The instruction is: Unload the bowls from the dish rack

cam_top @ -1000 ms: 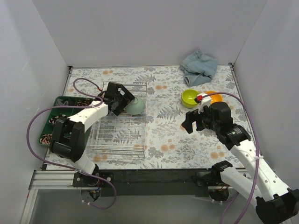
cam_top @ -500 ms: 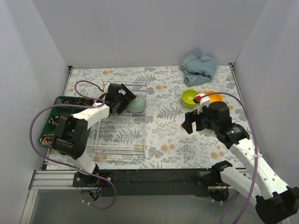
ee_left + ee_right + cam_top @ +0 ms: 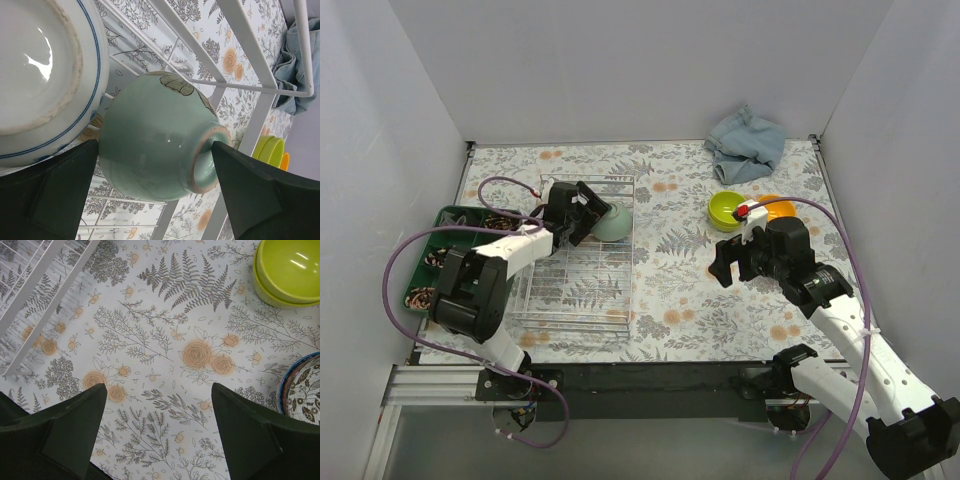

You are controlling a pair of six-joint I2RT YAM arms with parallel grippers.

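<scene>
A pale green bowl (image 3: 613, 226) lies on its side at the far right of the white wire dish rack (image 3: 578, 290). In the left wrist view, the pale green bowl (image 3: 155, 135) sits beside a blue-and-white bowl (image 3: 45, 75). My left gripper (image 3: 585, 215) is open, with one finger on each side of the pale green bowl. Two stacked lime green bowls (image 3: 727, 209) and an orange bowl (image 3: 780, 208) sit on the table at the right. My right gripper (image 3: 728, 262) is open and empty above the floral cloth. A patterned blue-rimmed bowl (image 3: 302, 390) shows beside it.
A dark green compartment tray (image 3: 450, 222) stands left of the rack. A crumpled denim cloth (image 3: 746, 143) lies at the far right. White walls close in the back and both sides. The rack's corner (image 3: 35, 315) shows in the right wrist view.
My left gripper has moved a little farther in along the rack toward the pale green bowl. The right arm has hardly moved.
</scene>
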